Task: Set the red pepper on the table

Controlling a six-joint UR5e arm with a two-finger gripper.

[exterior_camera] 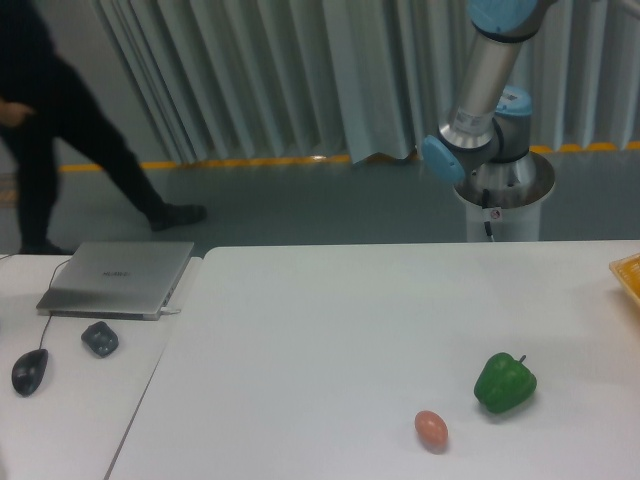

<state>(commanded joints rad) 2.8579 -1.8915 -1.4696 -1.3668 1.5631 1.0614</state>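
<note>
The red pepper does not show in this view. The large white table (330, 330) fills the lower part of the view. Only the arm's lower links (487, 100) show at the top right, behind the table's far edge. The gripper is out of view.
A green bell pepper (504, 381) and a small brownish-orange egg (431, 429) lie on the table at the front right. A yellow object's corner (628, 274) shows at the right edge. The adjoining desk holds a laptop (118, 277), a mouse (29, 371) and a small dark object (99, 338). A person (60, 130) walks behind.
</note>
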